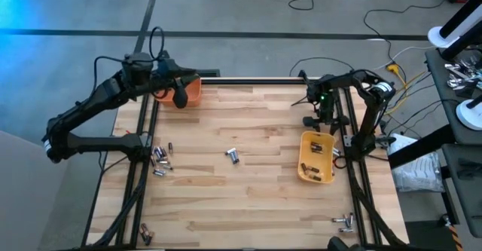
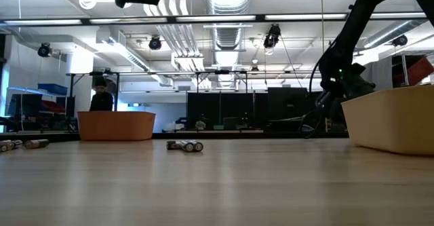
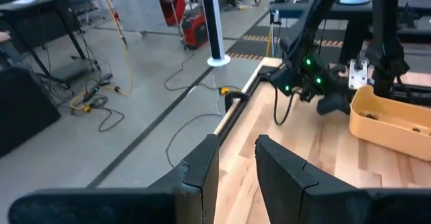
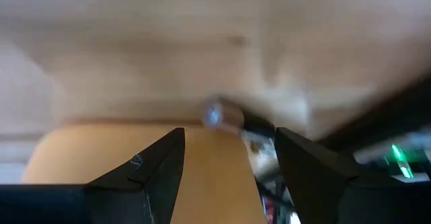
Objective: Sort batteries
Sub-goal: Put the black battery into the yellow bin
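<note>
Right fingers [image 4: 229,170] gape empty over the blurred yellow bin [image 1: 316,157]; left fingers [image 3: 236,177] narrowly parted, empty.

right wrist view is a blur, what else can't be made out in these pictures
- Right wrist view: blurred; the small object between the right gripper fingers cannot be identified.
- High view: the batteries are too small to sort by type.
- High view: the left gripper covers part of the orange bin.
- Low view: the yellow bin wall hides its contents.
</note>
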### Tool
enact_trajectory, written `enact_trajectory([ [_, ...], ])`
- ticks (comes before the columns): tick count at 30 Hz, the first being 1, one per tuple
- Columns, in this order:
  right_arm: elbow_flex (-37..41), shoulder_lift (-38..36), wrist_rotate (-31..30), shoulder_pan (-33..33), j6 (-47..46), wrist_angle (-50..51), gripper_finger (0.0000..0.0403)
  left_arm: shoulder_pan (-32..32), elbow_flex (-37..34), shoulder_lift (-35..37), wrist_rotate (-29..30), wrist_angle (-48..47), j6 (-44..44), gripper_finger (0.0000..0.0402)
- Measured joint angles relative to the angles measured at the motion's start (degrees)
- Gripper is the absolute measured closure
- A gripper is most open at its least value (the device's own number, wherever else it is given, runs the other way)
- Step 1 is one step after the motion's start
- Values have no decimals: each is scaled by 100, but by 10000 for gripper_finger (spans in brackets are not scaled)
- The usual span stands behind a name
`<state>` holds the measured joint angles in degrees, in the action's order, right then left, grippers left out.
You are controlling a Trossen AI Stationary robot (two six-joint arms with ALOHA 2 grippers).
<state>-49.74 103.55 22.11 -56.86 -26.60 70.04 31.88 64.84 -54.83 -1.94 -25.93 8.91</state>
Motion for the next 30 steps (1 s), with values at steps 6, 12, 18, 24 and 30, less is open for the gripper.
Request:
enact_trajectory([
  [6,243,-20,-27,-2,-43,-408,208,0,0,57,308,158,-50,322],
  [12,247,-40,-241,15,-36,-528,273,0,127,44,355,241,-99,322],
  [18,250,-104,-521,17,30,-537,349,0,394,29,354,212,-248,322],
  [24,185,-527,-1086,20,20,-637,363,0,619,31,354,143,-342,322],
  [30,-76,-1043,-1663,9,-135,-916,360,0,642,35,352,141,-386,322],
])
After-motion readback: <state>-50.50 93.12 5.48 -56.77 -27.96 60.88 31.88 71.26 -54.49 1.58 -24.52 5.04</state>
